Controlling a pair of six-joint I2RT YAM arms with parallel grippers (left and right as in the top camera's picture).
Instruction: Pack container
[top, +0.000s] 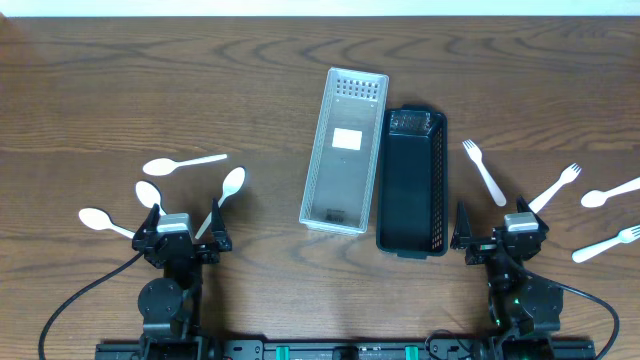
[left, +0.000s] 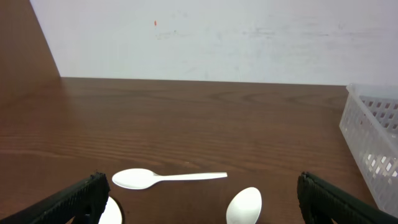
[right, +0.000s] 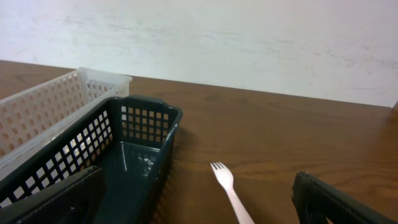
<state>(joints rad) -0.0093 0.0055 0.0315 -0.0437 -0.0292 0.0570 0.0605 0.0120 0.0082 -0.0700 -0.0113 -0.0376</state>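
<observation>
Centrally, long dark-green latticed basket (top: 410, 190)

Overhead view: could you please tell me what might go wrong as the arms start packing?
1. The nearest spoon lies flat beside the open left gripper; a first move may knock it away.
2. The white basket and dark basket stand side by side, so a released piece might land in the neighbour.
3. The fork is thin and flat; the open right gripper may push rather than lift it.
</observation>
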